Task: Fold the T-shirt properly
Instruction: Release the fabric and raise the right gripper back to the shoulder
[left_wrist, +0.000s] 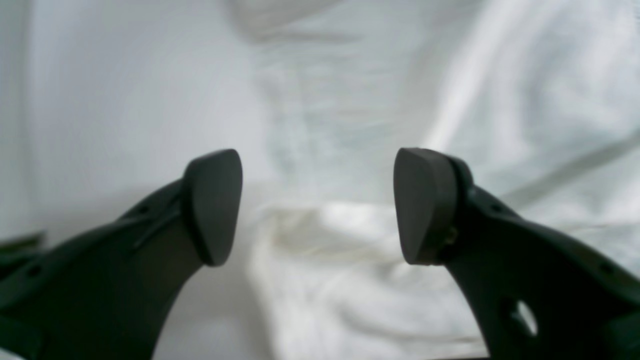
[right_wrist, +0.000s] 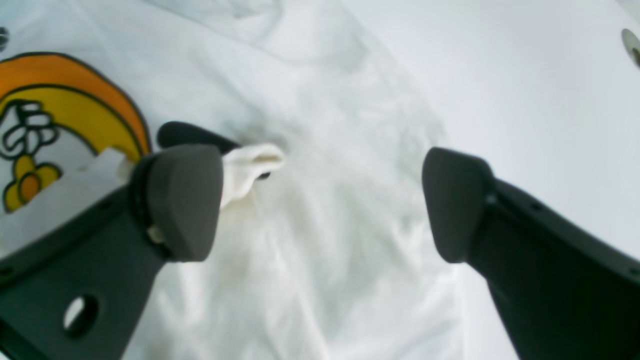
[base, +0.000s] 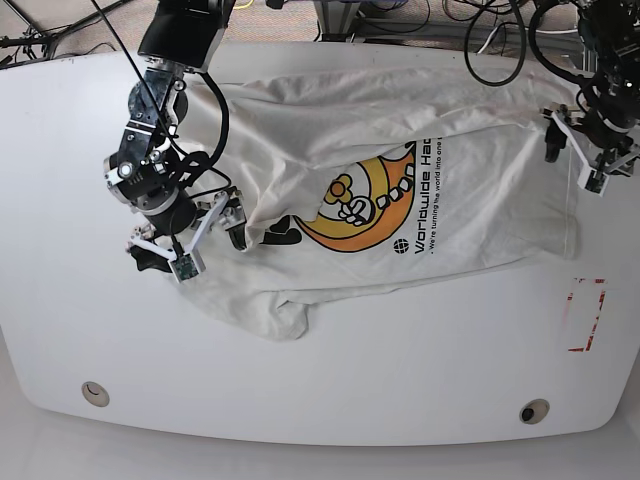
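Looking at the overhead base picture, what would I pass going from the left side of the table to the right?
Right gripper → yellow-orange cartoon graphic on the T-shirt → black lettering → left gripper → red rectangle mark on the white table.

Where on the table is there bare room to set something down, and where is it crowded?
The table is bare along the front strip below the T-shirt, and at the far left, beyond the right hand. A narrower bare patch lies by the red outline, below the left hand. The middle and back are crowded: the shirt covers them.
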